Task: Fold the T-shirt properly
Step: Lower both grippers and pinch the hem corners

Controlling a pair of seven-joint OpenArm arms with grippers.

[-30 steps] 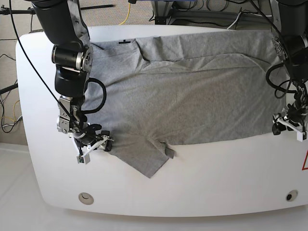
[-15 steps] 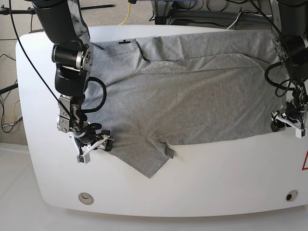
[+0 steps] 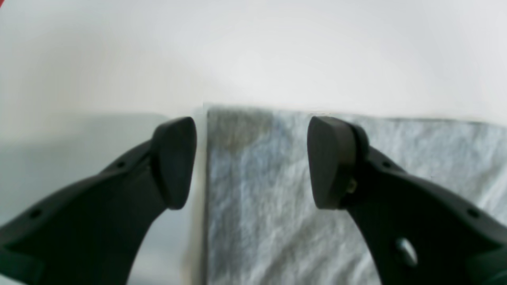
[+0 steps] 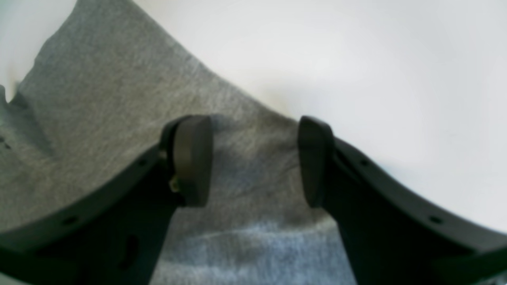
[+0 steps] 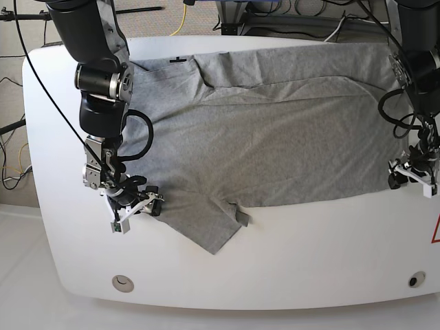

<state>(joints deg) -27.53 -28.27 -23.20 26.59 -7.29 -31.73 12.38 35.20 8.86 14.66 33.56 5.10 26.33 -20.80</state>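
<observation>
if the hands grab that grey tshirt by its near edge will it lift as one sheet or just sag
Likely sag: the T-shirt lies limp, with soft creases and a sleeve flopped toward the table's front. It probably drapes between the left hand and right hand rather than holding shape. The knit looks matte, so it probably won't slip from the pads.

- Left gripper (image 5: 411, 176) shifted slightly along the T-shirt (image 5: 275, 130) hem corner.
- Right gripper (image 5: 137, 210) shifted a touch sideways at the sleeve edge.
</observation>
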